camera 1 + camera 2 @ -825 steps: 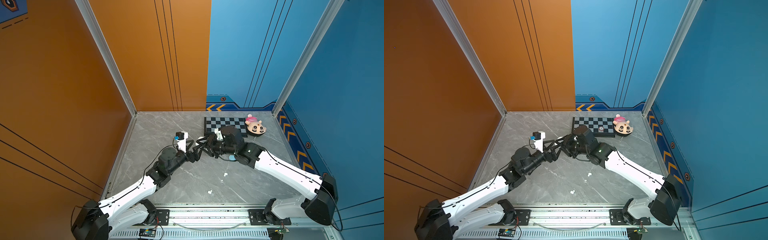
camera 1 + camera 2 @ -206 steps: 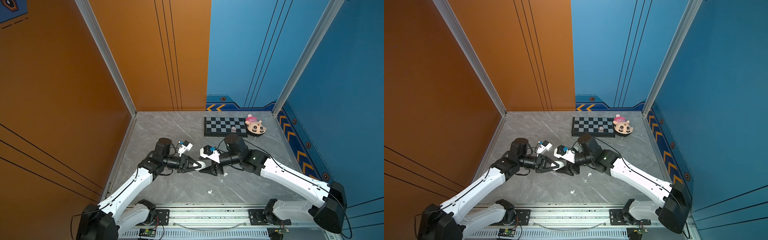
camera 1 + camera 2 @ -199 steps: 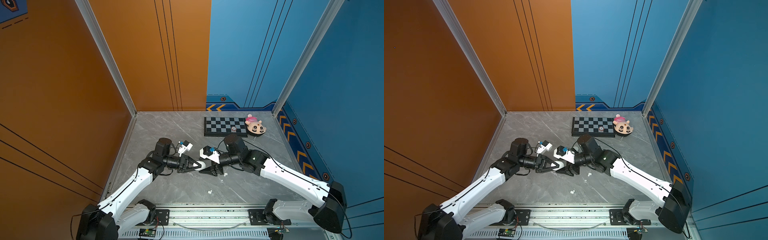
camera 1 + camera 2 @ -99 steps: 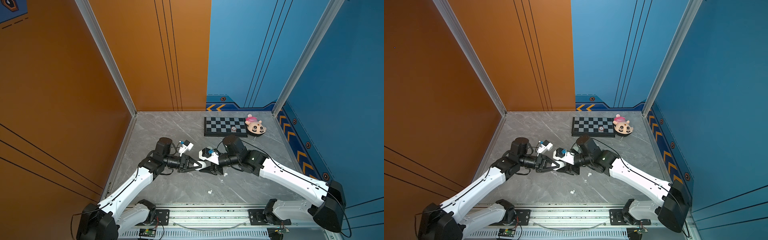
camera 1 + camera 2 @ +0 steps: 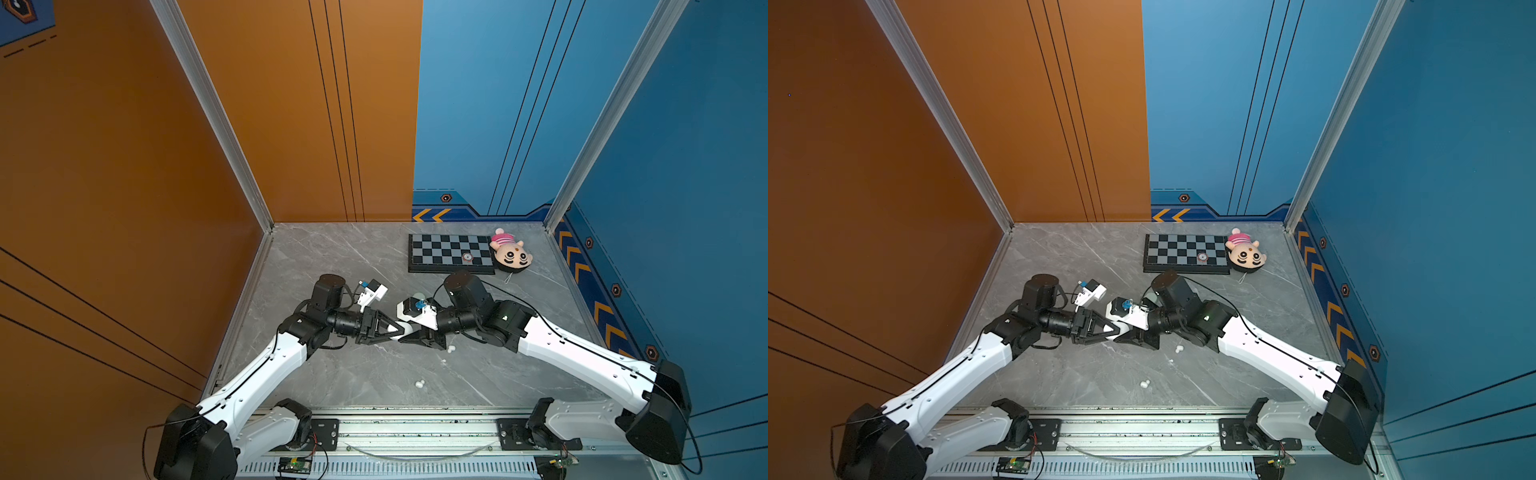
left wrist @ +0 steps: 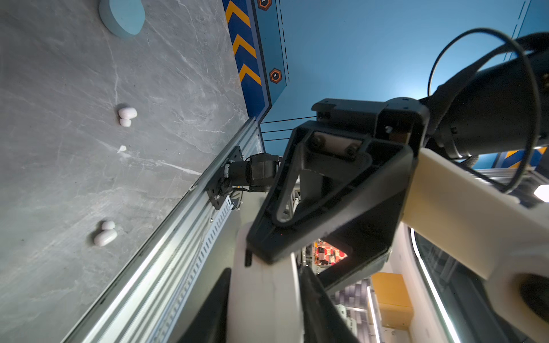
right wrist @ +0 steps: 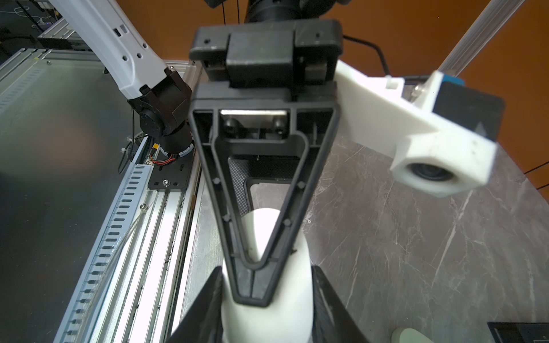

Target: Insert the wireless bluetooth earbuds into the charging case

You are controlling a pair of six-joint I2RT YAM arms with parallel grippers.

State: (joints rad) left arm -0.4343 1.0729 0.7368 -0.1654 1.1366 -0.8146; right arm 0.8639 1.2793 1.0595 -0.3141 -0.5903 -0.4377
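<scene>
Two white earbuds (image 5: 1179, 349) lie loose on the table (image 5: 332, 257), one earbud (image 5: 451, 348) beside the right gripper (image 7: 266, 270), the other earbud (image 5: 420, 383) nearer the rail (image 5: 415, 424). You see the right jaws clamped on the white case (image 7: 267, 320) (lifted off the table); whether the left gripper (image 6: 266, 271) grips it, you cannot tell.

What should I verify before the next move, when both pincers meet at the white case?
1. The white case sits between both pincers: ok.
2. Which one really carries it, the left pincer or the right pincer: cannot tell.
3. The lid of the case is open: cannot tell, it is hidden.
4. The white earbuds lie loose on the table, uncovered: ok.
5. One pincer is free to pick an earbud: not ok, both are at the case.
</scene>
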